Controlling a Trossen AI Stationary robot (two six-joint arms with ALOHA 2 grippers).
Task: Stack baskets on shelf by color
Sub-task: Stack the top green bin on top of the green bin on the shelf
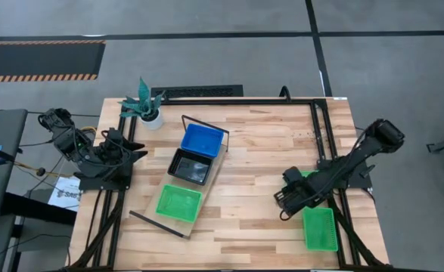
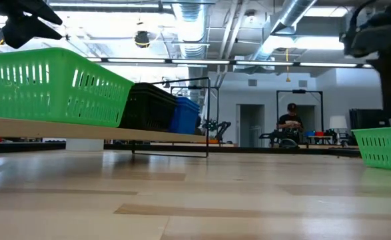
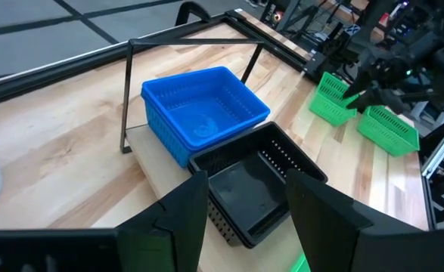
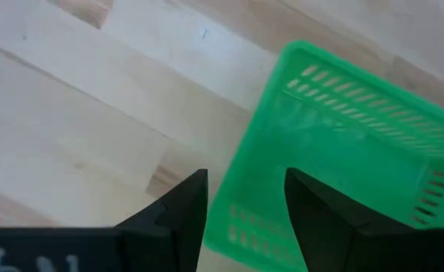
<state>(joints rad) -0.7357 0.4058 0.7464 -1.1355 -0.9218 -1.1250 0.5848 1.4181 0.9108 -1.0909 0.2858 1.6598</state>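
Note:
The shelf (image 1: 215,172) lies slantwise on the table's middle. On it a blue basket (image 1: 203,140), a black basket (image 1: 190,166) and a green basket (image 1: 178,202) stand in a row. The black basket (image 3: 256,185) looks like more than one, nested. Two more green baskets rest on the table at the right: one (image 1: 320,228) near the front edge, one (image 1: 307,174) mostly hidden under the right arm. My right gripper (image 4: 240,204) is open, hovering over the corner of a green basket (image 4: 350,151). My left gripper (image 3: 240,211) is open, raised at the table's left, facing the shelf.
A potted plant (image 1: 147,106) stands at the table's far left corner. Black frame rails (image 1: 316,128) run along the far and right sides. Bare wood lies between the shelf and the right arm. A person (image 2: 290,123) sits far back in the room.

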